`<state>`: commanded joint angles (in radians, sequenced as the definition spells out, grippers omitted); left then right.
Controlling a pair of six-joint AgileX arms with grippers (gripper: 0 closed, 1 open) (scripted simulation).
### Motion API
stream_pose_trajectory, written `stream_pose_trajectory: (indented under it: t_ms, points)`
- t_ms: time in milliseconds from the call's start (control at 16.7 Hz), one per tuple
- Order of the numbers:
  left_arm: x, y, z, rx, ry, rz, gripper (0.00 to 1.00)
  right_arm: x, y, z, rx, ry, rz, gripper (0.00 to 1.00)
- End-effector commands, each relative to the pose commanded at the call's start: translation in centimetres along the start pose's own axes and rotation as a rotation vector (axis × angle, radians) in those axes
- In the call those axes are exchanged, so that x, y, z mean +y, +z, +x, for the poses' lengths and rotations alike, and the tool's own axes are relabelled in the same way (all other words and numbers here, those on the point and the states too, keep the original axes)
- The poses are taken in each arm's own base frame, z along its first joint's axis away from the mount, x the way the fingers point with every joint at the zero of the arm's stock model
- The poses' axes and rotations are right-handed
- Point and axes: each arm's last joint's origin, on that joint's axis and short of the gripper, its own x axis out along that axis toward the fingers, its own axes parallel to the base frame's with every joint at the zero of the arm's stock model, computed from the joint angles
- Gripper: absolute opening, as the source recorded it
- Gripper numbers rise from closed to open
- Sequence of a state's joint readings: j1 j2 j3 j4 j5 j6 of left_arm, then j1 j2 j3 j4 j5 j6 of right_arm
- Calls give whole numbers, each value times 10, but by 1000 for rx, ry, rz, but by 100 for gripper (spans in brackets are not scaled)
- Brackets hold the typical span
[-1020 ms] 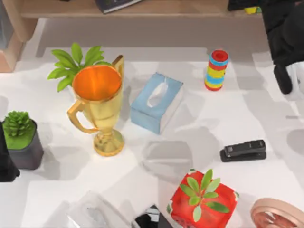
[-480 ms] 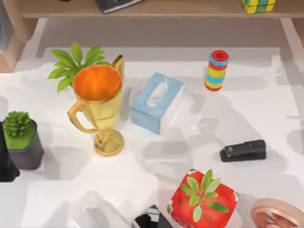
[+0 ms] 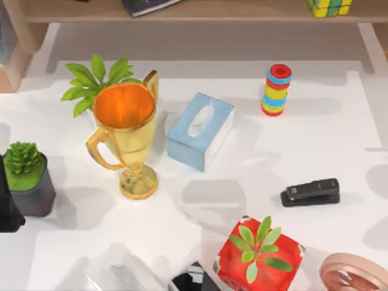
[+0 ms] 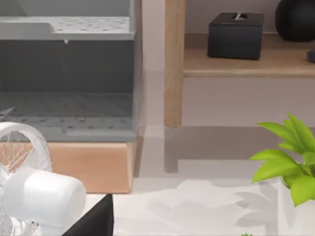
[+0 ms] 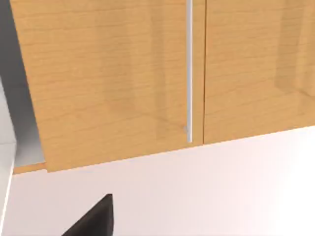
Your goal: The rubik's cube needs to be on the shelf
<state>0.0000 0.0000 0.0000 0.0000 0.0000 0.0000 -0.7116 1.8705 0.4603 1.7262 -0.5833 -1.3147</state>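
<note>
- Rubik's cube [image 3: 329, 7]: small block of green and yellow square tiles, resting on the shelf [image 3: 242, 11] at the top view's far right end, partly cut off by the picture edge. Judged placed; the task's placing step looks complete.
- Shelf: long flat board of light-brown wood, matt grain, with an upright wooden side panel [image 4: 174, 64] seen from the left wrist view. A dark book [image 3: 148, 5] lies on it well apart from the cube.
- Left arm: a dark mass at the top view's left edge, just beside the potted succulent [image 3: 24, 176], is probably part of it. Whether its fingers are apart or together cannot be told.
- Right arm: its wrist camera faces a wooden cabinet front [image 5: 147, 73], smooth and warm-toned, with a pale vertical strip. Finger state cannot be told.
- Next move, as a judgement: nothing beyond parking both arms away from the shelf; the cube needs no further handling unless it sits too near the board's edge.
- Table [image 3: 339, 139], white and smooth, carries: gold trophy cup [image 3: 124, 136], glossy with an orange bowl; pale blue tissue box [image 3: 200, 130], soft-cornered; striped ring stack [image 3: 276, 90]; black stapler [image 3: 310, 191]; red box [image 3: 259, 257] topped with green leaves.
</note>
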Motion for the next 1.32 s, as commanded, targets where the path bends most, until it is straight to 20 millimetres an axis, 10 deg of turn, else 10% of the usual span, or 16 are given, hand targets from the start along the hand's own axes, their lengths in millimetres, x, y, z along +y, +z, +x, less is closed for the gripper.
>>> stream_pose_trajectory:
  t_ms: [420,1320]
  points:
    - [0,0,0,0,0,0,100,56,-7,-16,-63,253,-52,100]
    - [0,0,0,0,0,0,100,62,-6,8,-63,253,-52,92]
